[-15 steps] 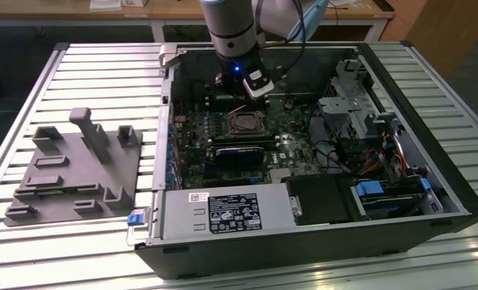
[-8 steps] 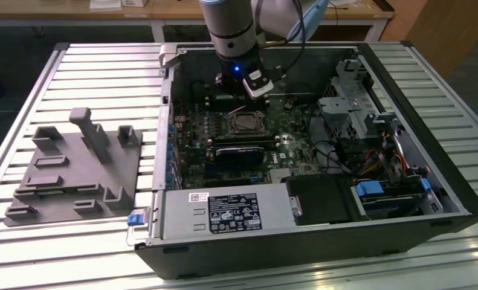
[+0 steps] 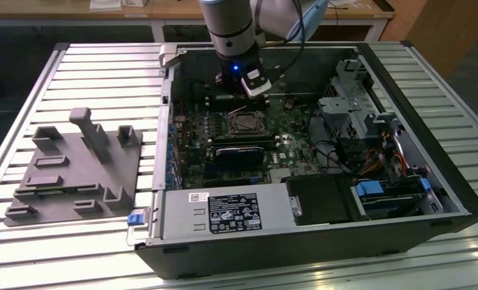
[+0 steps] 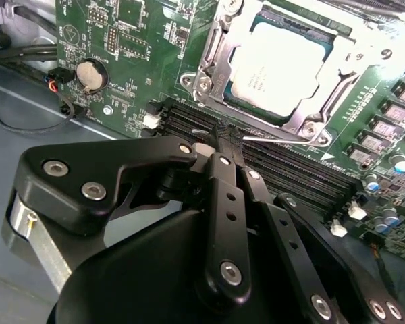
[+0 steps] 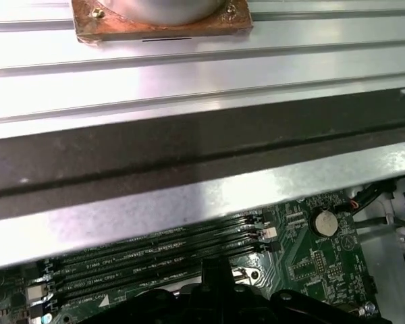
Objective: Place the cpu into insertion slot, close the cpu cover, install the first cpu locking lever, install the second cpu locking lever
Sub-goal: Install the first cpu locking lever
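The cpu [image 4: 278, 62] lies silvery-grey in the insertion slot [image 3: 245, 124] on the green board. The cpu cover [image 4: 212, 50], a metal frame, rests flat around it. In the second wrist view my black gripper [image 4: 226, 137] has its fingers pressed together just beside the socket's edge, over the black memory slots. A thin metal locking lever [image 4: 204, 132] ends right at the fingertips; whether it is pinched between them or only touched I cannot tell. In the exterior view the gripper [image 3: 237, 95] hangs inside the open computer case, just behind the socket.
The computer case [image 3: 432, 175] lies open on a slatted metal table [image 3: 101, 72]. A grey fixture [image 3: 74, 169] sits at the exterior view's left. A power supply [image 3: 222, 211], drive cage [image 3: 347, 115] and cables crowd the case. A coin cell [image 4: 91, 73] sits near the gripper.
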You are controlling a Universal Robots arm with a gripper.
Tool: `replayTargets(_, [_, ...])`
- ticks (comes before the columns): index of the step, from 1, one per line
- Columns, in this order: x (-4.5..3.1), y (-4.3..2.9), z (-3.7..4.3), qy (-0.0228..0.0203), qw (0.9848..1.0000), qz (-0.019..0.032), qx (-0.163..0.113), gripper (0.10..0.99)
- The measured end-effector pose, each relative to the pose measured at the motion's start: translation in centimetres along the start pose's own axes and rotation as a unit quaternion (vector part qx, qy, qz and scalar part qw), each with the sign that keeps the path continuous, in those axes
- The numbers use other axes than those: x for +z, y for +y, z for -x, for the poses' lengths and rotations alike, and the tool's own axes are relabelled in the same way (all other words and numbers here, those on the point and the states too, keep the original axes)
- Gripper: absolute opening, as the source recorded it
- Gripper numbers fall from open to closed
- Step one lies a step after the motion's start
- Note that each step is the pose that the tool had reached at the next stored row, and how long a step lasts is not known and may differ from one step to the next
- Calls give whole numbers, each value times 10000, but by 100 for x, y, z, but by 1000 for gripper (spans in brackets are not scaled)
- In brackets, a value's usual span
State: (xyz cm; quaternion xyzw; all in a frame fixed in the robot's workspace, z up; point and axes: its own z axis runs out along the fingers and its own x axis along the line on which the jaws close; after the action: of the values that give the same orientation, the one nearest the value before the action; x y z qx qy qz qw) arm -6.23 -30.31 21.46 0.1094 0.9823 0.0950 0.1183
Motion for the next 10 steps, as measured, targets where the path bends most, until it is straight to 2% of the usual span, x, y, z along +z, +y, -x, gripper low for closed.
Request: replayTargets(10, [34,40,-49,-49,9998,-65,197,106])
